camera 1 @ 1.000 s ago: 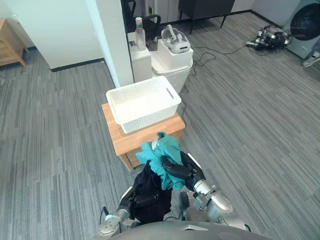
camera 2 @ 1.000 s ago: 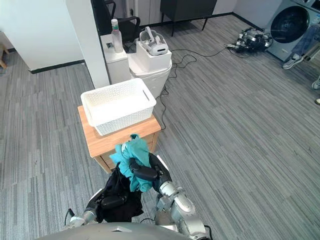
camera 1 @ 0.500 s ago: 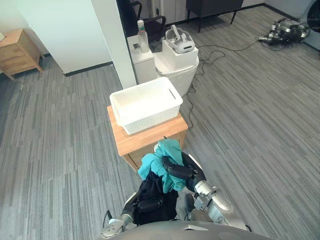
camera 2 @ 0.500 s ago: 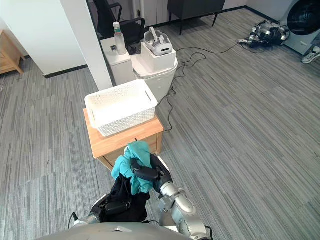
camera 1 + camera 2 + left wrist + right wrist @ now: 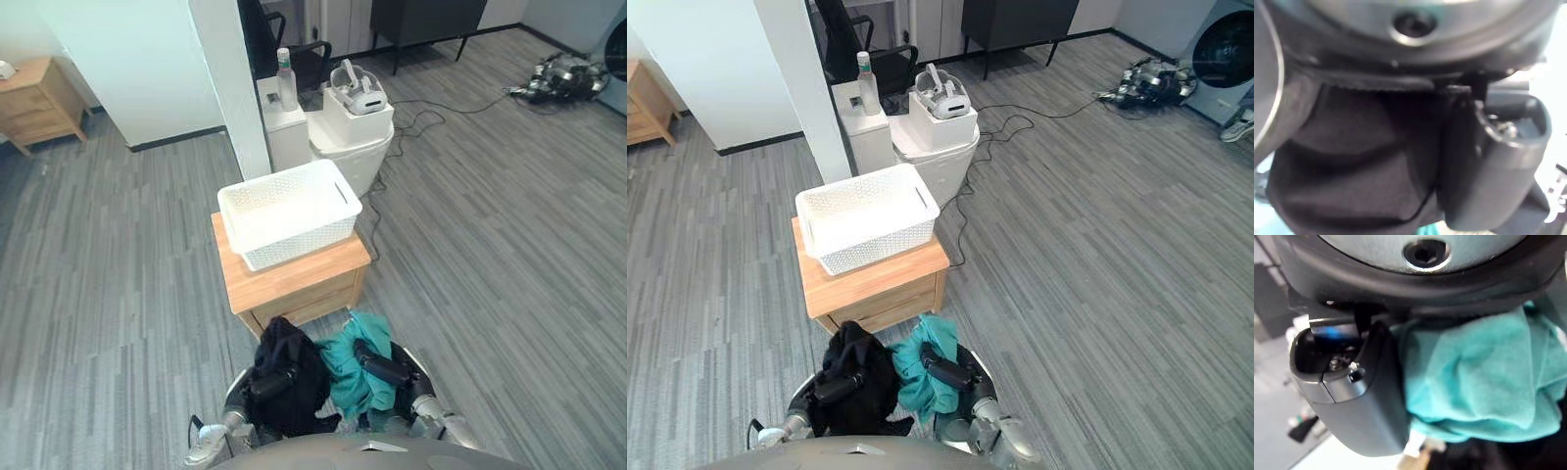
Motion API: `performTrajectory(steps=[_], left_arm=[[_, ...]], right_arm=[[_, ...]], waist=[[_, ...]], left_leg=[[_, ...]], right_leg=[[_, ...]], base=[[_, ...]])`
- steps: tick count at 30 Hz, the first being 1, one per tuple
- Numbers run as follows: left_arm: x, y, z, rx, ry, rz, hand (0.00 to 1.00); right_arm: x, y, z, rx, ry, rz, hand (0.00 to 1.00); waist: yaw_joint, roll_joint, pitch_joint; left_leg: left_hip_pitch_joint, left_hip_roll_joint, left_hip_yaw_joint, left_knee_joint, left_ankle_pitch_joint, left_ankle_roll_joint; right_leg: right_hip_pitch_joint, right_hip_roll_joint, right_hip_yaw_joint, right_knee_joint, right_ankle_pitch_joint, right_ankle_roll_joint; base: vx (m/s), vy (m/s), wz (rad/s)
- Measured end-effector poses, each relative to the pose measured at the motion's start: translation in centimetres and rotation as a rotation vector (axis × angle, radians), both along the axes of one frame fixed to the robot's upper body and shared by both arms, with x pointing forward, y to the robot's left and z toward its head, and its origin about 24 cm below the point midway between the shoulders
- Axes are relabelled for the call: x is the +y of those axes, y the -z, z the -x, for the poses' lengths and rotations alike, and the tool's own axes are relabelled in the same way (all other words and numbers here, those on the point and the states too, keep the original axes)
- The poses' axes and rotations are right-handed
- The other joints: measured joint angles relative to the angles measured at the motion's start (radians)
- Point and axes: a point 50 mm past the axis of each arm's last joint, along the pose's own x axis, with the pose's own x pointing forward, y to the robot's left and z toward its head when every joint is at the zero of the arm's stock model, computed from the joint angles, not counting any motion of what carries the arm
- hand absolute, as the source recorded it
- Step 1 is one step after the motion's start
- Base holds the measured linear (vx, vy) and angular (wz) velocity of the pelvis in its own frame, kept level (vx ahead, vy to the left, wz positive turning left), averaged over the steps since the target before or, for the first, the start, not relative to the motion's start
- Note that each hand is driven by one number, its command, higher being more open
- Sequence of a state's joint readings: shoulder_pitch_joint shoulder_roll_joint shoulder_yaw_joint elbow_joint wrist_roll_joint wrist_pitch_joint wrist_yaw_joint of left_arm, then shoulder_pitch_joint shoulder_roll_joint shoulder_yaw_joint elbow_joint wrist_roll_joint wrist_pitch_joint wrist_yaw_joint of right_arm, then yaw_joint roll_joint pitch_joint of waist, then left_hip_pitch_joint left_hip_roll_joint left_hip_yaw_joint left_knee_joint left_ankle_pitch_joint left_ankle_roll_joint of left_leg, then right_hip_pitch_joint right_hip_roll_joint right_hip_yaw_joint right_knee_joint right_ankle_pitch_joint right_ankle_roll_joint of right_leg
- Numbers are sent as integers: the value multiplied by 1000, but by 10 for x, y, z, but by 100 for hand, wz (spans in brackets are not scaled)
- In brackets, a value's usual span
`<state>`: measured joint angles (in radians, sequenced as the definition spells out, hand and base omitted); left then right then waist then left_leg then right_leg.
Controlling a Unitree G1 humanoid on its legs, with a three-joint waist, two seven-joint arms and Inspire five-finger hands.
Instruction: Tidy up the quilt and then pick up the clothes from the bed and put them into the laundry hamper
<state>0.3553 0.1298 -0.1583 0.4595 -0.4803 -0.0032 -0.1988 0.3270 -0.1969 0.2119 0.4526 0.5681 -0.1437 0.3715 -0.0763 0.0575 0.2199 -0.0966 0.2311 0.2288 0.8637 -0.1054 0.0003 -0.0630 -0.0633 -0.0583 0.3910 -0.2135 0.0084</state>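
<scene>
A teal garment [image 5: 351, 364] and a black garment [image 5: 286, 377] hang side by side low against the robot, both short of the white laundry hamper [image 5: 294, 245], which holds nothing yet. Half a second ago the teal bundle was held up at the edge of the wooden nightstand [image 5: 294, 282]; it has since sunk back level with the black one. The drop into the hamper therefore looks further off, not nearer.

The right hand [image 5: 380, 369] has its fingers curled across the teal cloth. The left hand [image 5: 266, 383] is clenched in the black fabric.

The hamper sits on the nightstand directly ahead, so both loads will likely need lifting over its near wall, where trailing cloth could snag.

Behind stand a white bin topped by a headset [image 5: 358, 90], a bottle [image 5: 285, 67] and a white pillar [image 5: 220, 78]. A second wooden cabinet [image 5: 39, 93] stands at far left and a heap of dark equipment [image 5: 563, 73] lies at far right, both well apart.
</scene>
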Motion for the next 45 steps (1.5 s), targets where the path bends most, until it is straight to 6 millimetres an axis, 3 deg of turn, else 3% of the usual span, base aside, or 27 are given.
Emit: performTrajectory(steps=[1, 2, 4, 5, 7, 9, 10, 11, 13, 14, 15, 17, 18, 20, 21, 23, 25, 26, 27, 28, 29, 31, 33, 35, 37, 42, 45], left_arm=[[-1, 0, 0, -1, -7, 10, 0], [-2, 0, 0, -1, -5, 14, 0], [-2, -1, -1, -5, -21, 31, 0], [-2, -1, -2, -8, -25, 35, 0], [-2, -1, -2, -19, -16, 40, 0], [-2, -1, -2, -33, -10, 42, 0], [-1, -1, -2, -37, -9, 40, 0], [1, -2, -5, -51, -2, 40, 0], [2, -4, -7, -70, -2, 51, 0], [3, -2, -7, -58, -2, 47, 0], [6, 1, -5, -40, 3, 36, 0], [12, 4, -2, -16, 14, 16, 0], [13, 6, 2, 5, 17, 9, 0], [17, 9, 5, 27, 20, 2, 0], [20, 10, 8, 47, 33, -7, 0], [20, 10, 8, 65, 55, -11, 0], [21, 11, 8, 79, 68, -11, 0], [21, 11, 8, 84, 64, -4, 0], [24, 8, 7, 78, 61, -1, 0], [21, 7, 4, 75, 44, 13, 0], [20, 7, 3, 72, 37, 16, 0], [17, 2, 3, 41, 5, 31, 0], [16, 1, 7, 35, -16, 41, 0], [19, 0, 12, 38, -53, 44, 0], [20, 1, 14, 45, -57, 43, 0], [20, 5, 18, 70, -77, 70, 0], [22, 11, 21, 110, -90, 77, 0]], right_arm=[[-3, -2, -4, -15, 0, -3, 0], [-3, -2, -6, -21, -1, -4, 0], [-1, -3, -9, -37, -35, -18, 0], [0, -3, -8, -41, -54, -20, 0], [-1, -4, -8, -51, -80, -34, 0], [-1, -2, -6, -46, -95, -43, 0], [1, -1, -6, -41, -100, -48, 0], [5, -1, -8, -45, -125, -54, 0], [9, 0, -3, -39, -160, -65, 0], [14, 2, 1, -29, -190, -63, 0], [19, 3, 3, -22, -215, -66, 0], [24, 1, 2, -48, -228, -77, 0], [25, 1, 2, -53, -227, -81, 0], [25, -1, -1, -80, -229, -69, 0], [23, -3, -3, -97, -237, -52, 0], [19, -8, -7, -135, -234, -33, 0], [15, -19, -12, -192, -216, -23, 0], [14, -23, -15, -212, -210, -21, 0], [16, -32, -20, -261, -206, -25, 0], [15, -44, -33, -322, -215, -15, 0], [14, -50, -38, -347, -215, -9, 0], [11, -65, -55, -421, -212, -4, 0], [6, -70, -59, -441, -183, -11, 0], [7, -82, -60, -494, -194, -21, 0], [4, -100, -62, -568, -220, -14, 0], [-35, -168, -74, -822, -223, 157, 0], [-46, -190, -83, -912, -191, 212, 0]], waist=[[4, 13, 5], [1, 16, 8], [-5, 8, 16], [-5, 6, 17], [-4, 18, 27], [2, 17, 26], [2, 11, 22], [2, 11, 21], [13, 0, 18], [25, -22, -2], [29, -50, -13], [11, -81, -11], [6, -79, -14], [1, -78, -15], [-11, -68, -13], [-25, -48, -6], [-49, -51, -6], [-49, -55, -11], [-40, -76, -15], [-18, -55, -1], [-17, -52, 1], [28, -48, 1], [48, -54, -11], [46, -62, -30], [37, -61, -37], [27, -54, -67], [7, -55, -86]], left_leg=[[0, -22, -14, -9, -80, -25], [-1, -43, -14, -45, -122, -30], [-9, -127, -16, -267, -179, -32], [-21, -153, -18, -369, -167, -37], [-48, -163, -29, -597, -39, -63], [-49, -152, -17, -605, 64, -52], [-47, -158, -6, -584, 37, -25], [-69, -155, 4, -509, -25, -26], [-88, -154, 23, -415, -103, 8], [-72, -179, 44, -429, -130, 32], [-29, -217, 52, -467, -150, 37], [72, -269, 40, -528, -155, 64], [124, -276, 25, -544, -167, 75], [198, -270, -8, -592, -173, 77], [227, -251, -45, -616, -173, 77], [246, -219, -117, -643, -171, 74], [251, -216, -216, -667, -168, 44], [253, -213, -236, -678, -168, 31], [250, -219, -256, -681, -182, 1], [237, -197, -258, -649, -188, -24], [219, -190, -248, -617, -192, -37], [257, -159, -188, -685, -188, -72], [293, -141, -180, -719, -134, -73], [280, -134, -180, -720, -132, -77], [263, -133, -180, -722, -125, -76], [208, -133, -114, -699, -115, -17], [179, -153, -64, -702, -59, -36]], right_leg=[[11, 4, 41, -10, 1, -9], [9, 5, 58, -15, 1, -11], [13, 11, 135, -47, 7, -22], [19, 15, 156, -66, 7, -22], [69, 34, 194, -117, 6, -20], [118, 35, 223, -143, -14, -10], [124, 26, 230, -145, -25, -11], [136, 17, 231, -154, -42, -36], [159, 1, 233, -158, -40, -4], [126, -14, 226, -67, -67, 28], [47, -40, 208, 127, -85, 45], [-48, -85, 160, 414, -31, 72], [-76, -94, 120, 505, -51, 48], [-110, -84, 42, 501, -77, 7], [-133, -54, -2, 438, -83, -3], [-179, 4, -15, 309, -79, 3], [-207, 26, 43, 147, -41, 48], [-176, 22, 64, 99, 1, 51], [-117, -2, 103, 21, 66, 63], [-100, 7, 83, 17, 61, 53], [-84, 4, 78, 8, 58, 47], [-19, 14, 44, -29, 52, 32], [20, 27, 28, -48, 45, 25], [30, 36, 31, -80, 41, 25], [25, 38, 33, -101, 55, 33], [-3, 1, -4, -90, 60, 38], [4, -32, -37, -98, 63, 45]], base=[[170, 22, -69], [198, 34, -74], [176, 20, -84], [258, 76, -94], [317, 143, -76], [294, 156, -55], [419, 227, -37], [500, 304, -18], [399, 260, -20], [347, 186, -24], [343, 154, -14], [390, 93, 25], [417, 55, 39], [450, -8, 53], [564, -76, 93], [432, -118, 108], [300, -153, 135], [310, -186, 121], [362, -296, 97], [323, -292, 93], [195, -281, 66], [30, -201, 52], [-81, -128, 27], [-92, -62, 3], [-60, -6, -3], [-15, 24, 20], [42, 15, 73]])
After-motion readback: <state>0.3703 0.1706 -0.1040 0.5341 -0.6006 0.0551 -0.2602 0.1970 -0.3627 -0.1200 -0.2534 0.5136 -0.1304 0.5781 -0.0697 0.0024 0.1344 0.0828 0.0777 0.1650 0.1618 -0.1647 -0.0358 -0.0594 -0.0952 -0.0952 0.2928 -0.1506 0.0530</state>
